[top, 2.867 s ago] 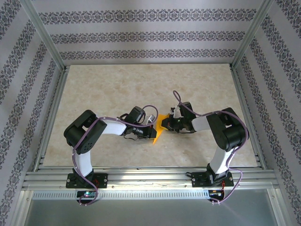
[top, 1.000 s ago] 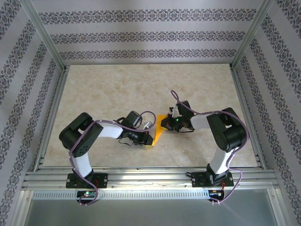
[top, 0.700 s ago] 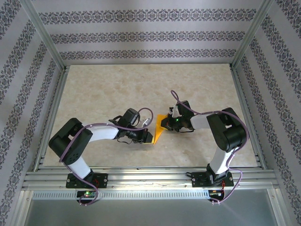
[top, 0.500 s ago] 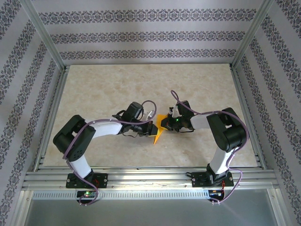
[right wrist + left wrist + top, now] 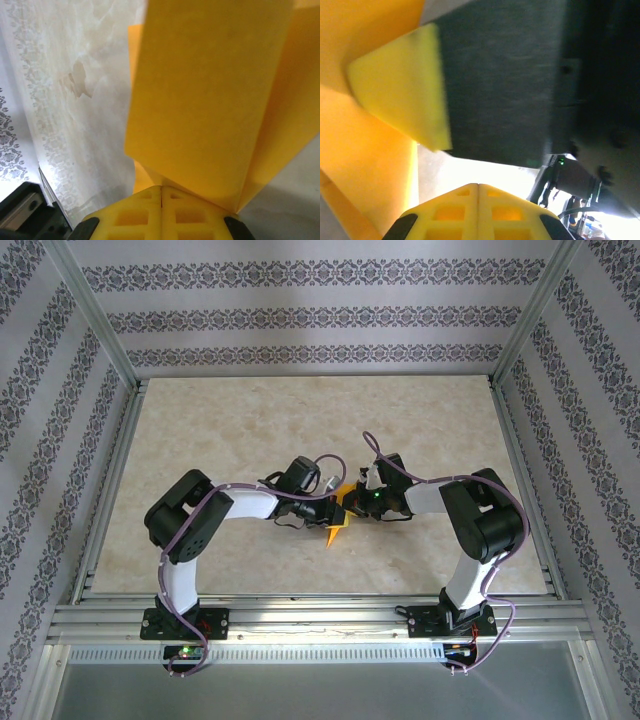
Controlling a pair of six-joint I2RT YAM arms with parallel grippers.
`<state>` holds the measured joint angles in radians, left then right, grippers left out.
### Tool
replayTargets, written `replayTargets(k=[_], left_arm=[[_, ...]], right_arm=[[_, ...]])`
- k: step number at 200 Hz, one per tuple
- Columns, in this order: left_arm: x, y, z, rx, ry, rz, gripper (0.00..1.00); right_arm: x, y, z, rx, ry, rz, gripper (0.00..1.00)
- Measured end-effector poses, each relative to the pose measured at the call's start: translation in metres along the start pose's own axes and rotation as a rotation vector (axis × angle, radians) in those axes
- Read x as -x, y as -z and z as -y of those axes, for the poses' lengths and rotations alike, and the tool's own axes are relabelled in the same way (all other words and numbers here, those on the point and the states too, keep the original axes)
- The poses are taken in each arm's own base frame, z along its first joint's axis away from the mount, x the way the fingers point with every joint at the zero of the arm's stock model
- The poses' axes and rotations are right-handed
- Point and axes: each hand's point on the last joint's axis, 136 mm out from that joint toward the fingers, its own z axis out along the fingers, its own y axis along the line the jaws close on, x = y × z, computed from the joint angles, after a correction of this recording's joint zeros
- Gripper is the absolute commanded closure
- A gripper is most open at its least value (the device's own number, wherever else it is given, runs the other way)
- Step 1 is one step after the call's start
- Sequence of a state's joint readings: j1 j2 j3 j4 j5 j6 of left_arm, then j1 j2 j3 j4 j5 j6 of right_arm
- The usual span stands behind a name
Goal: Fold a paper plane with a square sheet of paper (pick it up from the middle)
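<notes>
Both arms reached in toward the middle of the tabletop (image 5: 250, 430), a little nearer the near edge than the far one, and the orange paper (image 5: 336, 531) sat right between them, already folded, with one sharp tip pointing at the near edge. The right gripper (image 5: 357, 502) came at it from the right side. In the right wrist view its yellow fingers (image 5: 125, 215) were pressed together on the paper (image 5: 205, 100), and two folded flaps fanned up out of the pinch. The left gripper (image 5: 332, 510) met it from the left, tight against the sheet. In the left wrist view its fingers (image 5: 510, 212) were shut flat on each other, with the orange paper (image 5: 365, 165) just to their left — whether any of it was caught between them couldn't be told. The two grippers were close together.
</notes>
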<state>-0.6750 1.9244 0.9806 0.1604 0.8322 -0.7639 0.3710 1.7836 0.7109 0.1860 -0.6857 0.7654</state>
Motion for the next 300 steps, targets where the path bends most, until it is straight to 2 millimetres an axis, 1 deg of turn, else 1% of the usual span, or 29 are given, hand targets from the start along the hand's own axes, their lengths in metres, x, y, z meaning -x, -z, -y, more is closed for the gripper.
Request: replayTargets(k=[76,106,165,184,244,264,279,300], left_arm=[[-0.02,-0.002,-0.027,0.097,-0.005,-0.052,0.96],[-0.022,0.0,-0.029,0.117,-0.042,-0.052,0.96],[-0.033,0.007,-0.034,0.148,-0.058,-0.064,0.96],[-0.035,0.011,-0.037,0.189,-0.078,-0.059,0.96],[-0.05,0.023,-0.042,0.237,-0.079,-0.066,0.97],[-0.052,0.03,-0.037,0.244,-0.073,-0.056,0.97],[-0.047,0.036,-0.027,0.235,-0.086,-0.025,0.99],[-0.04,0.043,-0.011,0.208,-0.094,0.013,0.99]], right_arm=[[0.0,0.0,0.0,0.002,0.005,-0.003,1.0],[0.0,0.0,0.0,0.003,0.004,-0.004,1.0],[-0.001,0.0,0.0,0.005,0.003,-0.006,1.0],[-0.001,0.0,0.0,0.005,0.003,-0.007,1.0],[-0.001,0.0,0.0,0.006,0.006,-0.007,1.0],[-0.001,0.0,0.0,0.006,0.006,-0.007,1.0],[-0.001,0.0,0.0,0.006,0.006,-0.007,1.0],[-0.001,0.0,0.0,0.006,0.006,-0.007,1.0]])
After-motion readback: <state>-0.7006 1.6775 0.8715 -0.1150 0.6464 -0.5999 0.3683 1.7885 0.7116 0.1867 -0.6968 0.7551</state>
